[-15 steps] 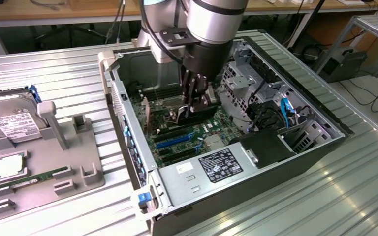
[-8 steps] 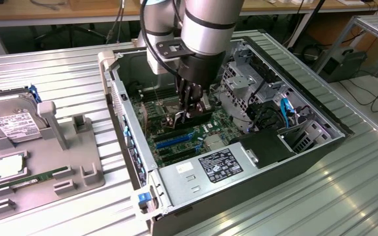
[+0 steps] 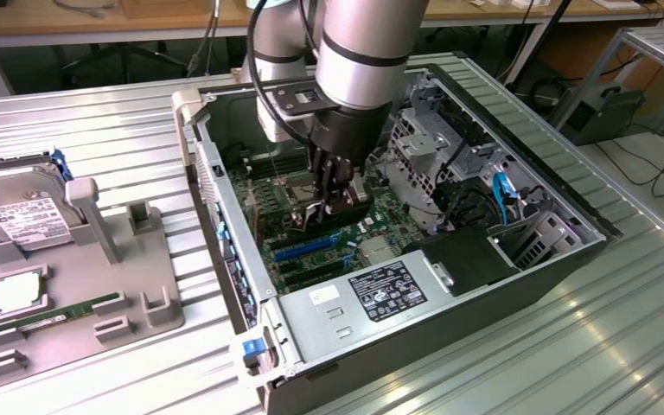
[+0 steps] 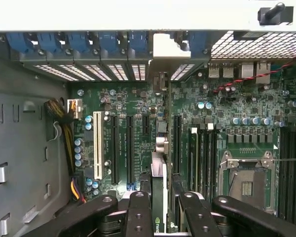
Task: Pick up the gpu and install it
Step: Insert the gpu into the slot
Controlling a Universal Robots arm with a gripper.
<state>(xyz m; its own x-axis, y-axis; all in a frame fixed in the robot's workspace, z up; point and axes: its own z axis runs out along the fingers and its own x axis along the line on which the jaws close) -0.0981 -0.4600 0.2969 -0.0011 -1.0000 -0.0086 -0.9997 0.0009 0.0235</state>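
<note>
Running this remotely, so here's where I'm at. The case [image 3: 424, 285] lies on its side on the table [image 3: 101, 130] with the panel off, motherboard [image 3: 309, 233] facing up. On the exterior view's left sits the parts tray [image 3: 79, 294] with the hard drive [image 3: 15, 216], a CPU [image 3: 15, 294] and a memory stick [image 3: 67, 313] all in their spots, untouched as far as I can judge.

Progress-wise: pickup is done. The gpu [image 4: 159, 192] is off the tray and down inside the case, clamped between the fingers [image 4: 138, 217] of the gripper [image 3: 338, 203]. From the wrist view it's held on edge, running along the line of the long slots [image 4: 177, 143], with its bracket end pointing toward the rear slot openings [image 4: 118, 71]. One slot cover looks already out, so there's a gap [image 4: 160, 47] right in line with the card. Whether the card edge is actually in a slot or just above it, I can't tell, so I'd call the install itself not finished yet. It's lined up, not confirmed seated.

Arm pose: the arm [image 3: 367, 43] comes in from the far side and drops almost straight down into the middle of the case, wrist vertical, fingers pointing down at the board, just beside the empty CPU socket [image 4: 246, 185].
</note>
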